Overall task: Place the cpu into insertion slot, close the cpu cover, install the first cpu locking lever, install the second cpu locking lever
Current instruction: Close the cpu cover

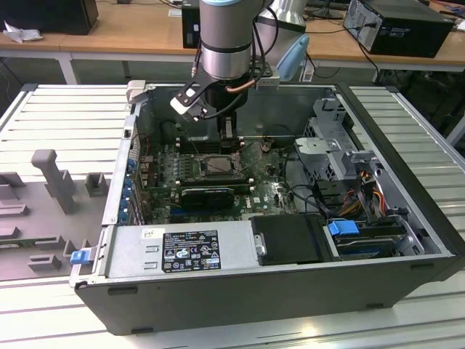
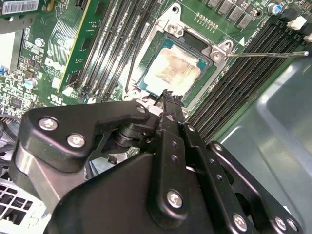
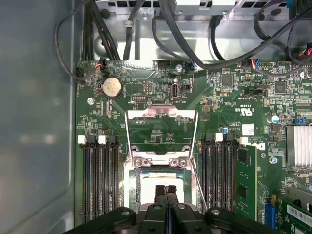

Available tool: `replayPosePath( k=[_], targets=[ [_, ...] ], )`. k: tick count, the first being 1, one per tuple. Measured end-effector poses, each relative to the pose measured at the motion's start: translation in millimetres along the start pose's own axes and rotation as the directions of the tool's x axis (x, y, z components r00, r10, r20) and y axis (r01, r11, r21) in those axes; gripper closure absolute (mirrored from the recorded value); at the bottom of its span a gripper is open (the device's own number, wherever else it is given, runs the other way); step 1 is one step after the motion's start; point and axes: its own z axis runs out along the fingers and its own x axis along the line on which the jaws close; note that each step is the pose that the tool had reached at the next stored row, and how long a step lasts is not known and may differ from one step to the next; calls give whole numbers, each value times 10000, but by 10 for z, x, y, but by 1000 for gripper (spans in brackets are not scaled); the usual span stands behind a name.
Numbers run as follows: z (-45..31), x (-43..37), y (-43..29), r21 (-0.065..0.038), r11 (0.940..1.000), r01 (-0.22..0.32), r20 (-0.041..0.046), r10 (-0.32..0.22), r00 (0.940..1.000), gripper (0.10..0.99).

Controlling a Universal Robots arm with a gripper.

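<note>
None of the print can be made out letter for letter. In the exterior view a black label (image 1: 190, 251) with white print and a small white sticker (image 1: 150, 234) stand on the grey power supply housing (image 1: 236, 249), well apart from the gripper (image 1: 228, 144). In the first wrist view, white lettering (image 3: 246, 110) is printed on the green motherboard (image 3: 146, 87), near the memory slots (image 3: 222, 170) beside the gripper. In the second wrist view a barcode sticker (image 2: 19, 7) sits on a green circuit board, well apart from the gripper.
</note>
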Motion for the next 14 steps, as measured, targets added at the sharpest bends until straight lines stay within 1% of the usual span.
replayPosePath(
  k=[14],
  targets=[
    [4,1,65,0,10000,0,0,0,10000,976]
  ],
)
